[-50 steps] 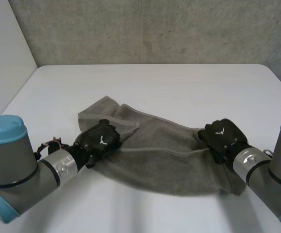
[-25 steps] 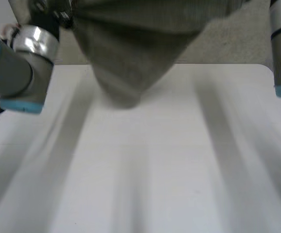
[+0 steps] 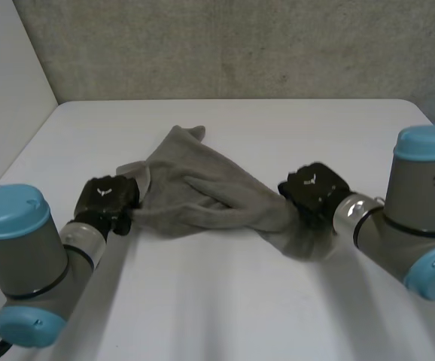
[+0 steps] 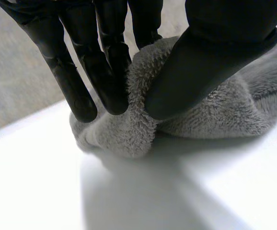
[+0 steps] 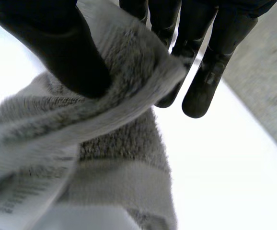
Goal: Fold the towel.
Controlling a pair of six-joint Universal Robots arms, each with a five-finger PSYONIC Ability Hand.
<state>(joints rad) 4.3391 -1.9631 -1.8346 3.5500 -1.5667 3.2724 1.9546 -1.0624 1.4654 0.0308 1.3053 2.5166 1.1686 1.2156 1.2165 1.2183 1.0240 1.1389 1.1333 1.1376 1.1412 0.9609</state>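
**Head view.** One grey terry towel lies rumpled and drawn into a rough band across the middle of a smooth white table. One soft corner peaks toward the mottled concrete wall. Two matte black hands hold it, one at each end. The left hand is at the bunched end, and the right hand is at the opposite end, where a flap of cloth sags onto the table. Two arms reach in, the left arm and the right arm, each a grey cylinder with a rounded light-blue cap.

**Left wrist view.** The left hand pinches a thick, rolled fold of the towel between its broad thumb and its slender fingers. The looped pile looks coarse and fuzzy. The underside of the fold rests on the glossy table.

**Right wrist view.** The right hand is clamped on an edge of the towel, with the thumb pressed on one face and the fingers on the other. The cloth drapes down from the pinch, its shaggy pile crossed by a flat woven band. One pale label with small print lies along the hem. The white table shows beyond the hand.
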